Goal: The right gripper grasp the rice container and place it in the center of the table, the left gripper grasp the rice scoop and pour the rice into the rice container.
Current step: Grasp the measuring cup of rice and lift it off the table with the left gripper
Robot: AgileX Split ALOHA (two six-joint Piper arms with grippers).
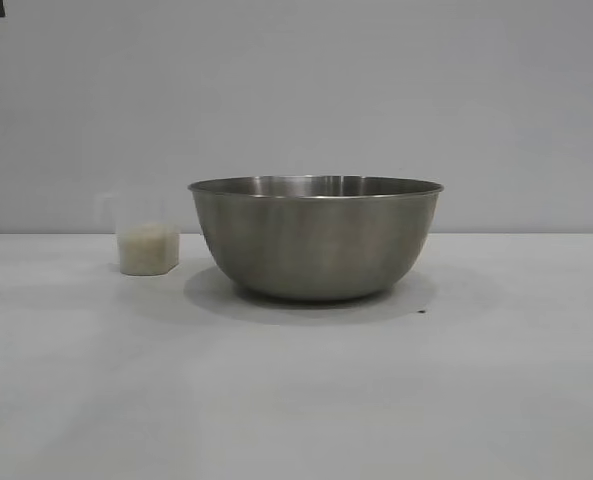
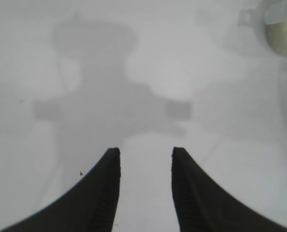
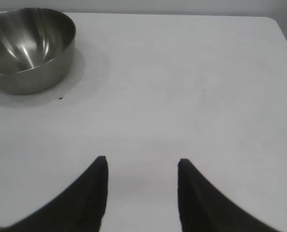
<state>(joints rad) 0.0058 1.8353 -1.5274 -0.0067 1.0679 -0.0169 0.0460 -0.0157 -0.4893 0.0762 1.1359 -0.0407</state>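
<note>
Both jaws are standing part open and empty, so you are facing the scoop step: left gripper (image 2: 144, 166) is needing to reach the rice scoop (image 1: 147, 247) at nine o'clock of the rice container (image 1: 316, 238), while right gripper (image 3: 141, 176) is idling apart.

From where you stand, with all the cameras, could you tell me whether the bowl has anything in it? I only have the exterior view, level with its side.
Observer: The right wrist view looks down into the rice container; it appears empty.
Operator: Thank you. Are the grippers holding anything?
Observer: No. The right gripper hangs open over bare table, apart from the bowl.
Operator: And the left?
Observer: The left gripper is open and empty too; the rice scoop sits at the edge of its view.
</note>
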